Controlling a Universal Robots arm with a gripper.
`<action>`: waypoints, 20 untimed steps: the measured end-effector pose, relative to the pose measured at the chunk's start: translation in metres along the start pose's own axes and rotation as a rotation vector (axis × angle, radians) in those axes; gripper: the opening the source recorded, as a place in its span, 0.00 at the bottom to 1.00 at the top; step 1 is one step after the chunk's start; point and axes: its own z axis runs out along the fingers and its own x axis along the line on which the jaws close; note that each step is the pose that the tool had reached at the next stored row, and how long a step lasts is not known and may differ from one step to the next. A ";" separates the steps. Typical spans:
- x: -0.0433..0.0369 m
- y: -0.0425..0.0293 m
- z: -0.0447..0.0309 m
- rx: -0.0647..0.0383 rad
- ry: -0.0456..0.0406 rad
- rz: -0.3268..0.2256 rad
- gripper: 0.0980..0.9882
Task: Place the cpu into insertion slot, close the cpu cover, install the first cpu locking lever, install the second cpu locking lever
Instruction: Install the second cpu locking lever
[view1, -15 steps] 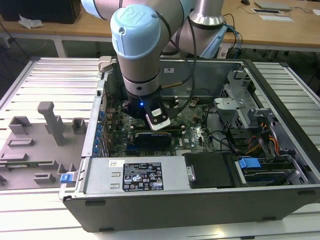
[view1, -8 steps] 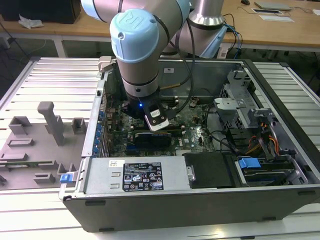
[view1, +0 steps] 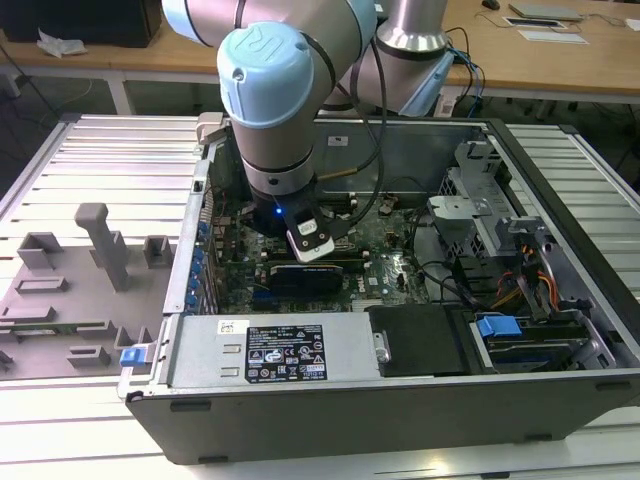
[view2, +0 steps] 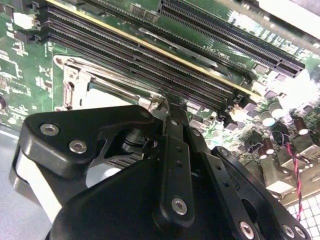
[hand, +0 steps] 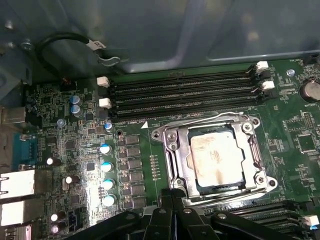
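Sitting flat in the slot (hand: 218, 155) with the cover (hand: 176, 150) down around it, the chip (hand: 217, 156) was done, and the gripper (hand: 172, 200), fingers pinched narrow at the frame's six o'clock edge, seemed busy with a locking lever, needing a careful push.

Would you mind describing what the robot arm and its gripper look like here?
The arm has silver-grey tube sections and rounded pale blue joint caps, with a black cable running down its side and a small blue light near the wrist. In the second wrist view the gripper is matte black, built of flat linkage bars joined by silver screws.
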 end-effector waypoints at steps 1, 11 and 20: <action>0.0000 0.0000 0.0001 0.000 -0.0001 0.000 0.01; -0.0085 0.0127 -0.0417 0.050 0.0055 0.005 0.01; -0.0454 0.0217 -0.0368 0.071 0.0081 0.008 0.01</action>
